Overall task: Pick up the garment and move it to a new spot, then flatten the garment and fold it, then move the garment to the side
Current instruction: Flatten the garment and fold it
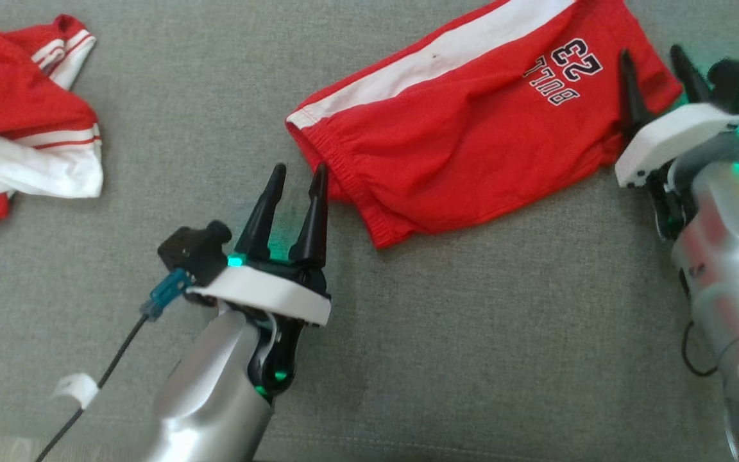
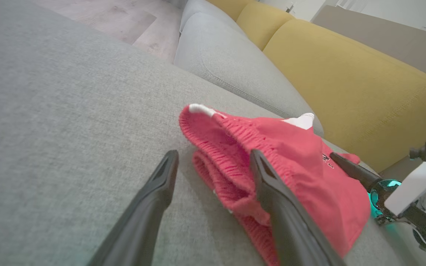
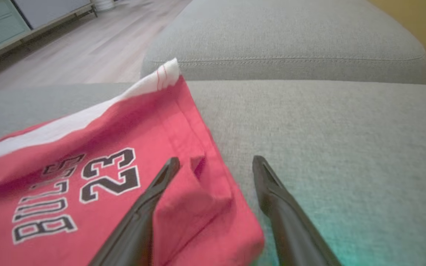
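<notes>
Seeing left end effector (image 1: 299,170) spread wide, pinching nothing. Parked at the elastic waistband end of the garment (image 1: 472,128): one finger (image 2: 272,192) lying against the ribbed waistband, other finger over bare cushion just beside it.

Seeing right end effector (image 1: 652,54) spread wide too, also pinching nothing. Straddling the garment's opposite end: one finger (image 3: 142,214) over the red fabric just beside the black white-outlined "23", other finger past the hem, over bare cushion. Green status lights lit on both wrists.

Placing the garment between the two end effectors, lying on the grey sofa seat (image 1: 472,333), mostly flat with a few wrinkles through the middle. Noting a white stripe along the garment's far edge and "BULLS 23" lettering near the hem end, upside down in the head view.

Spotting a second red-and-white garment (image 1: 16,115), crumpled, well apart from the garment, out past its waistband end. Spotting yellow back cushions (image 2: 346,74) behind the garment in the left wrist view. Spotting another grey cushion (image 3: 283,37) beyond the garment's hem corner in the right wrist view, with wood floor (image 3: 87,37) beside it.
</notes>
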